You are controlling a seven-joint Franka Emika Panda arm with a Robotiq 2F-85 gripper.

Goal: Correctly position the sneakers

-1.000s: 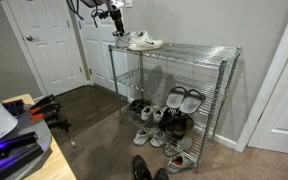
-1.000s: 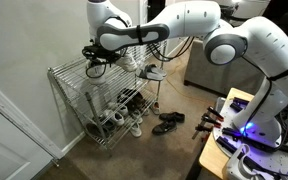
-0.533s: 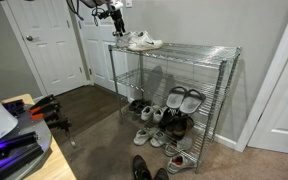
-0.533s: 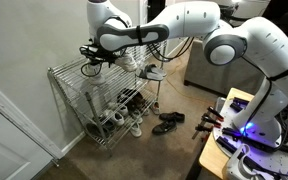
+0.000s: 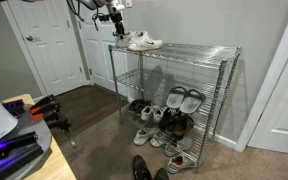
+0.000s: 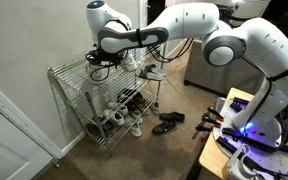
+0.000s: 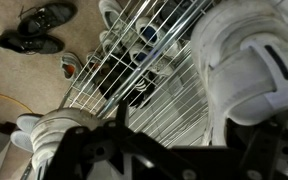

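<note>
shifted slightly over the rack [image 5: 196, 48], jaws spread near white pale-soled lace-up sneakers [image 5: 142, 41]

Shiny chrome wire rack [image 5: 199, 50], white sneakers [image 5: 141, 41] with smooth, matt leather-like uppers, glossy black shoes [image 7: 39, 28] on rough carpet [image 7: 19, 80], and the robot arm [image 6: 224, 35] in glossy white plastic.

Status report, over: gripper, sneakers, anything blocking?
Gripper open, empty, over corner of rack. Sneakers together on its top, untouched. Nothing seen between gripper and sneakers.
</note>
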